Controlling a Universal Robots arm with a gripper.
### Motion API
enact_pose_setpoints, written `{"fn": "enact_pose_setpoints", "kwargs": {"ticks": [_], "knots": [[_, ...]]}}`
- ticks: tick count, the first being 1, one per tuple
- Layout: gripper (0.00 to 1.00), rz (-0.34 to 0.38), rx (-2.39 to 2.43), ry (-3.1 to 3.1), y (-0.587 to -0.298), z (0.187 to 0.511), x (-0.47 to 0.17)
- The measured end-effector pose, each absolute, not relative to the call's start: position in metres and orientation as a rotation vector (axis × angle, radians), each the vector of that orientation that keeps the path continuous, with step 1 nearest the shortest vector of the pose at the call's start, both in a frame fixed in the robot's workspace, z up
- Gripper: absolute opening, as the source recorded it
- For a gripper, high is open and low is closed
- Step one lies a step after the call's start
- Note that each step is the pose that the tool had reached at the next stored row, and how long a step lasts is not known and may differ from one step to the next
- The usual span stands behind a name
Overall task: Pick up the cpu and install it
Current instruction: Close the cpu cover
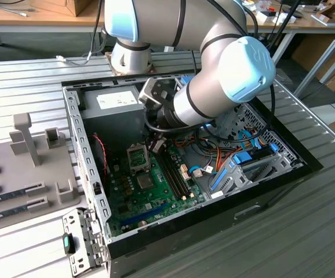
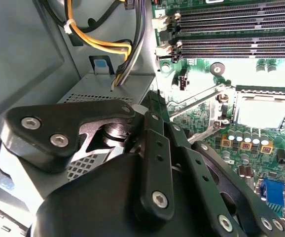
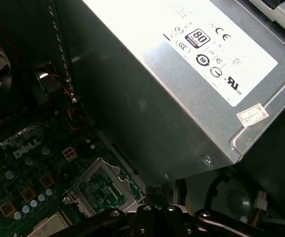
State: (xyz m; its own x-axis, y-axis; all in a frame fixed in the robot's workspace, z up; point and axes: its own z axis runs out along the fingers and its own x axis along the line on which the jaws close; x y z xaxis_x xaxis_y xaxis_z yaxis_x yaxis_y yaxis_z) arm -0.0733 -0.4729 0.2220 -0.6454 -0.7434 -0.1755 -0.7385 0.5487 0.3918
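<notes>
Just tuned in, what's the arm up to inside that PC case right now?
The arm has reached into the open computer case, its gripper low over the motherboard, beside the power supply. The CPU socket sits next to it with its metal frame hinged open and a pale square chip, apparently the cpu, lying in it.

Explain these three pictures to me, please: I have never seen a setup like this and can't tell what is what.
The exterior view shows a grey-and-blue robot arm reaching into an open computer case lying on a metal table. Inside are a green motherboard and a grey power supply box. The two wrist views come from cameras riding near the arm's end. The black gripper hovers near the open processor socket, its metal frame swung up. The gripper holds nothing.
</notes>
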Motion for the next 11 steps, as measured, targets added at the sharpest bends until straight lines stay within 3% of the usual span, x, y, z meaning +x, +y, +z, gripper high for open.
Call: {"fn": "enact_pose_setpoints", "kwargs": {"ticks": [11], "knots": [[0.11, -0.709, 1.321, -2.755, -0.4732, 0.2232, -0.0764]]}}
